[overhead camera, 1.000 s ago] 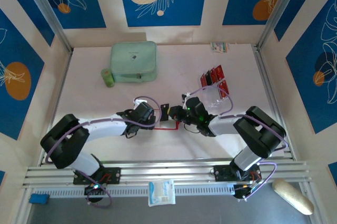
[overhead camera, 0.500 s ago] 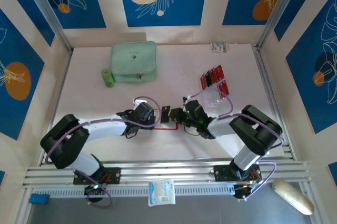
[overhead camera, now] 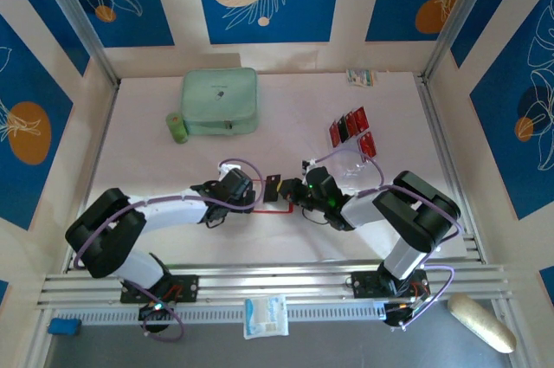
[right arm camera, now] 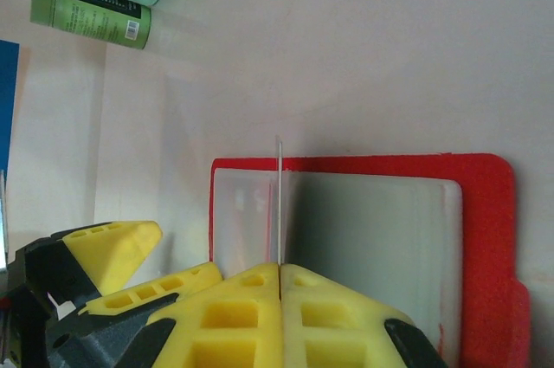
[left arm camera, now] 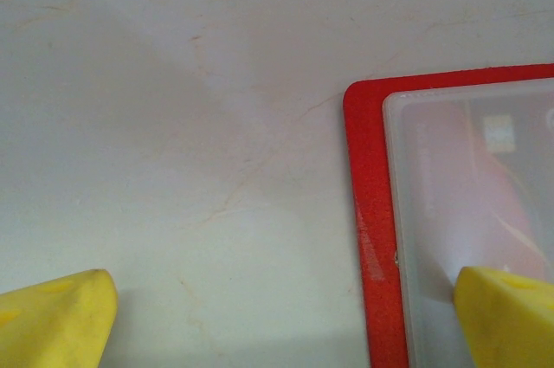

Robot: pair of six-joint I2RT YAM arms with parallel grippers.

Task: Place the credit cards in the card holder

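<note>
Holder (right arm camera: 489,229) lies open and flat, mid-desk toward the near edge, clear sleeve (right arm camera: 372,247) up.

Right claw (right arm camera: 281,277) is clenched on a thin card (right arm camera: 280,203), seen edge-on, standing upright over the sleeve.

Left claw (left arm camera: 281,320) is spread wide and holds nothing. One finger is over the sleeve corner, the other over bare desk (left arm camera: 173,125).

Spare cards (overhead camera: 351,128) stand in the clear stand (overhead camera: 351,158) toward the right edge.

Handling, judged: the card is light, stiff and slick, best pinched by one short end so the free end can lead into the sleeve. The holder is light with a floppy sleeve, so it is likely to slide unless pinned at its rim.

Versus a second ago: the right arm has shifted only slightly, its claw no nearer the left one. The left arm and holder are unchanged.
</note>
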